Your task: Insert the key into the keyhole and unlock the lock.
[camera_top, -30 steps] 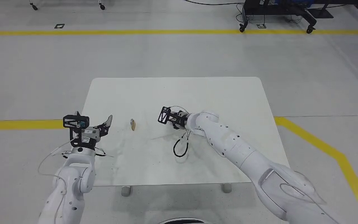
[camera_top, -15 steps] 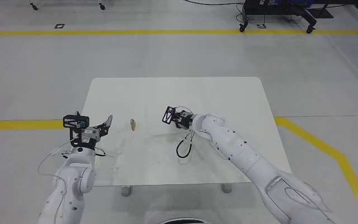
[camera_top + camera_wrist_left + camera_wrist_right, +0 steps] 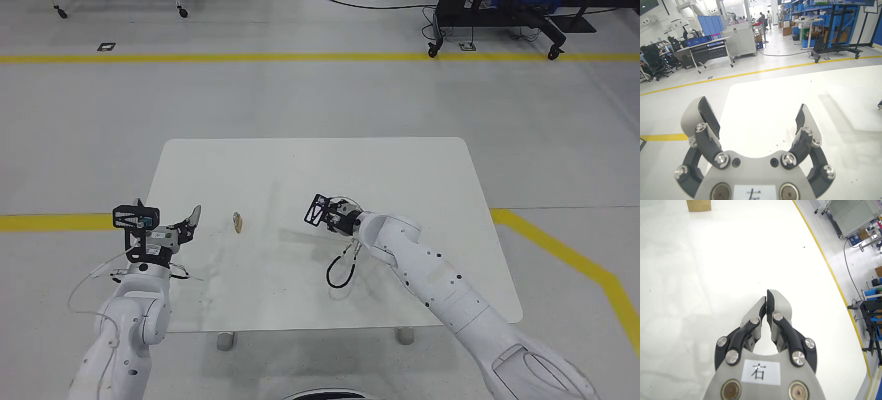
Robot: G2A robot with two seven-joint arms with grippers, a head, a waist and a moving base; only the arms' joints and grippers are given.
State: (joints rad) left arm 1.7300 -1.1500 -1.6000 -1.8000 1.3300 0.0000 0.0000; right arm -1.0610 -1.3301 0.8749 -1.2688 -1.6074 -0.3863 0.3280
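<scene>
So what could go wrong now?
The lock lies loose on the table, with the open left gripper apart from it. A push from a key might slide it away. The right gripper is shut, and I cannot tell if it holds the key; a thin grip could slip.

The right pincer is pinched tight, pads meeting, over the white tabletop. A tan block sits far ahead of it.

White arms, looped black cable, silver pincers, ribbed black pads, round screws.
</scene>
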